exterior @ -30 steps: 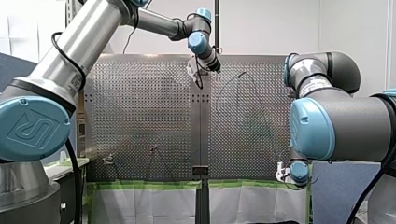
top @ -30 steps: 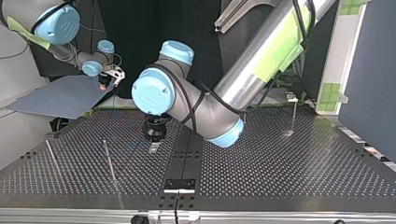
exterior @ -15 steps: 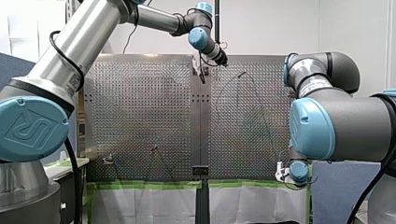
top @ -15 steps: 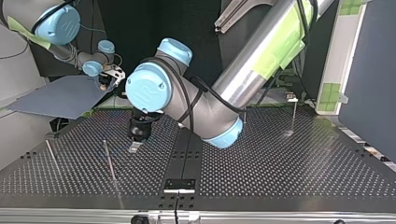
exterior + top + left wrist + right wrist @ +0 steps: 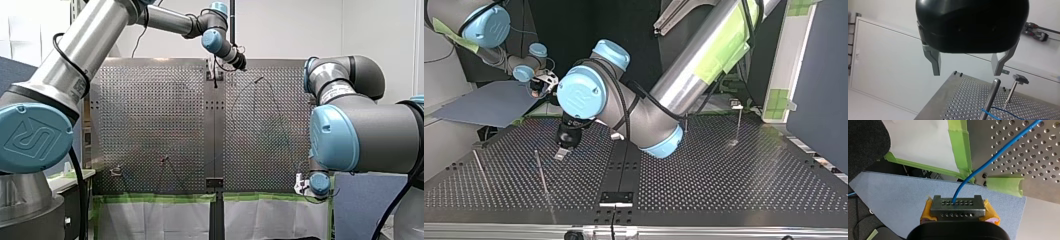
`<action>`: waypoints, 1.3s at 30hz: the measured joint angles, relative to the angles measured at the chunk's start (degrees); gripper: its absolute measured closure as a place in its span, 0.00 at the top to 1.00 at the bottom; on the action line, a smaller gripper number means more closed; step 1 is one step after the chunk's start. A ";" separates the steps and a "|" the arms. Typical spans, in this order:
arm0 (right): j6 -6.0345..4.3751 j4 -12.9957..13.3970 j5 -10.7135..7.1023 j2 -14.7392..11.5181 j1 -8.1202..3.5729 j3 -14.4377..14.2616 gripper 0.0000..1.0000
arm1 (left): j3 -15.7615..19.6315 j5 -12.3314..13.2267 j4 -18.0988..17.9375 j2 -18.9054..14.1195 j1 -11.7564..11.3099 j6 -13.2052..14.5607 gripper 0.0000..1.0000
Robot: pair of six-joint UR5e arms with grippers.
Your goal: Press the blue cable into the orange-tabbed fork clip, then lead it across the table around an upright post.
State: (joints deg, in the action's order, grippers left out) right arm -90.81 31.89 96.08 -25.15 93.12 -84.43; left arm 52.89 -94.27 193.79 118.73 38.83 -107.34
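Note:
The blue cable [image 5: 988,162] runs from my right gripper [image 5: 956,203] over the perforated table's corner; the yellow pads [image 5: 990,216] are shut on the grey metal block it runs into. In the top view that gripper [image 5: 538,86] hangs off the table's far left corner. My left gripper [image 5: 967,72] is open, its metal fingers [image 5: 935,62] hold nothing, and it hovers above the table [image 5: 561,151]. Ahead of it an upright post [image 5: 991,96] has the cable [image 5: 995,113] at its foot. A small clip with a reddish tip [image 5: 163,159] stands near the front view's lower left.
A second post with a dark flat head [image 5: 1020,78] stands behind the first. Two thin posts [image 5: 541,172] [image 5: 478,166] rise at the top view's left, another fixture [image 5: 737,106] at its far right. A blue sheet [image 5: 489,104] lies beside the table [image 5: 724,175].
My left gripper has swung toward the top view's left, away from the centre strip, and tilted up, still open. My right gripper has stayed put with the cable.

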 joint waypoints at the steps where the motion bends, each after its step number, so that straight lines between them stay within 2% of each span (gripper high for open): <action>1: 0.00 0.01 0.00 0.01 0.01 0.00 0.00 | 0.00 -0.33 0.14 0.02 0.00 0.53 1.00; 5: 0.02 0.02 0.04 -0.02 0.07 0.01 0.00 | 0.00 -2.03 0.68 0.01 -0.01 0.78 1.00; 13: 0.07 0.00 0.01 -0.01 0.18 0.01 0.00 | 0.01 -6.33 2.95 -0.04 -0.04 -1.04 1.00; 22: 0.08 0.01 0.02 0.00 0.31 0.01 0.00 | 0.01 -11.34 3.18 -0.05 -0.02 -1.69 1.00; 39: 0.09 -0.01 0.02 -0.02 0.51 0.01 0.00 | 0.00 -11.79 3.14 -0.04 0.01 -1.79 1.00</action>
State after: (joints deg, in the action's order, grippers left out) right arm -90.72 31.89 96.10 -25.17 93.64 -84.42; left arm 52.89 -106.06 196.93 118.69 38.84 -109.13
